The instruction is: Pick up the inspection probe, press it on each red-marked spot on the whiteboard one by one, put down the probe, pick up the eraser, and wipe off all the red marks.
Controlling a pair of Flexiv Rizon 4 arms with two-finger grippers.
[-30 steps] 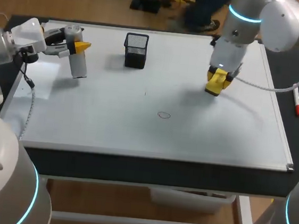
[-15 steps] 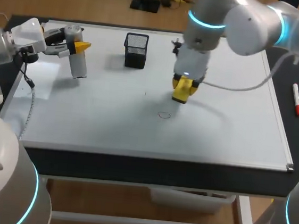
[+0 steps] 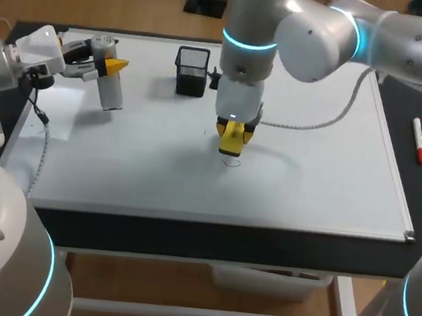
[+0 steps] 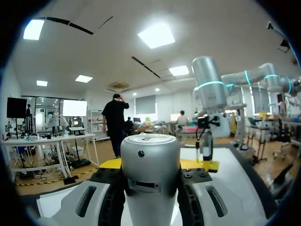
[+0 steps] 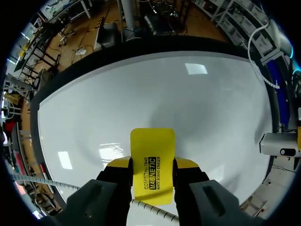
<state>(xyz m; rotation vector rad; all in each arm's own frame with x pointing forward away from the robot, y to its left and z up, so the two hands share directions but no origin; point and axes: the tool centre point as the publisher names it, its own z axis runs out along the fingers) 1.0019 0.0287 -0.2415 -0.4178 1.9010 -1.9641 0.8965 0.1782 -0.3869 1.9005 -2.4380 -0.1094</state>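
Yellow eraser (image 3: pixel 231 140) was clamped between the right gripper's (image 5: pixel 152 165) fingers, poised just over the 1 faint red mark (image 3: pixel 231 162) on the whiteboard (image 3: pixel 329 185), evidently for wiping. Its black print was noted, not transcribed. Farther off, the left gripper (image 3: pixel 109 66) clasped the silver probe (image 3: pixel 111 93) upright, apparently parked clear.
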